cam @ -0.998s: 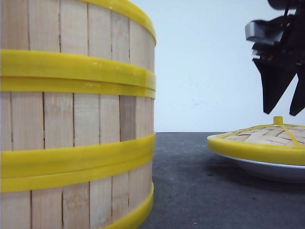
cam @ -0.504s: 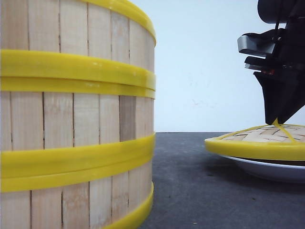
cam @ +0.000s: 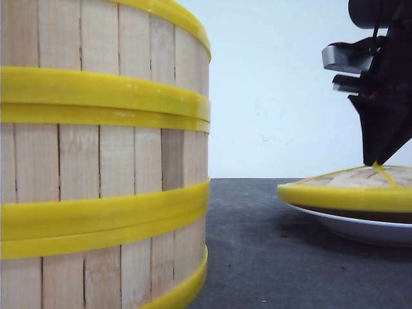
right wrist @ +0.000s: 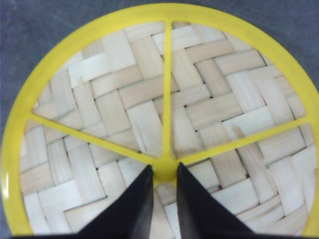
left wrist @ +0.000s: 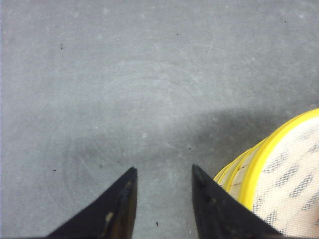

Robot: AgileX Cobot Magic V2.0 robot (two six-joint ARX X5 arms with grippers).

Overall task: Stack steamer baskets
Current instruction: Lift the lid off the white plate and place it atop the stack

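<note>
The right gripper point(right wrist: 163, 172) pinches the knob point(right wrist: 165, 169) of the woven lid point(right wrist: 124, 114) directly beneath its jaws, while the stacked steamer baskets point(left wrist: 279, 174) sit just beside the left gripper point(left wrist: 163, 174), whose jaws are spread.

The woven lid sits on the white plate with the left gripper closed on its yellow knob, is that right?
Not quite: the right gripper is the one closed on the yellow knob of the woven lid, as the right wrist view shows. The left gripper is open over bare table. The lid is on the white plate.
</note>
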